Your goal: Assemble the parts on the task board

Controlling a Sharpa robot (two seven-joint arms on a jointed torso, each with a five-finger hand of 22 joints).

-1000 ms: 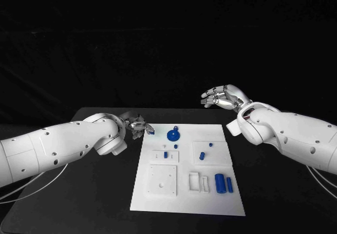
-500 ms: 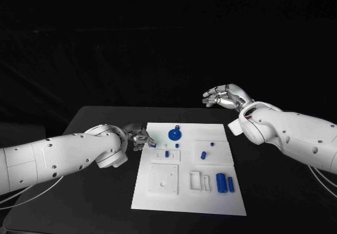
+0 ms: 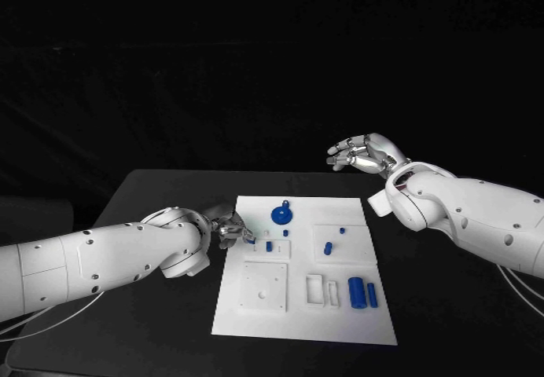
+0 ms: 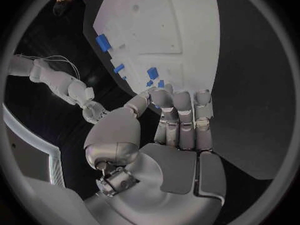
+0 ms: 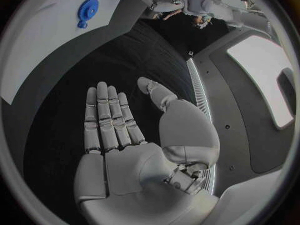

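Left hand (image 3: 230, 227) low at task board (image 3: 340, 330) edge; right hand (image 3: 363, 154) raised, fingers apart.

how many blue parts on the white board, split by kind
round blue gear: 1
long blue cylinders: 2
small blue pegs: 4
total: 7 blue parts in view

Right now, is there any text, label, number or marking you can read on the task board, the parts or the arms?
None: no readable text anywhere.
The task board is plain white.
The blue parts, such as the gear-shaped one, carry no visible markings.
The left hand and right hand bear no legible labels.
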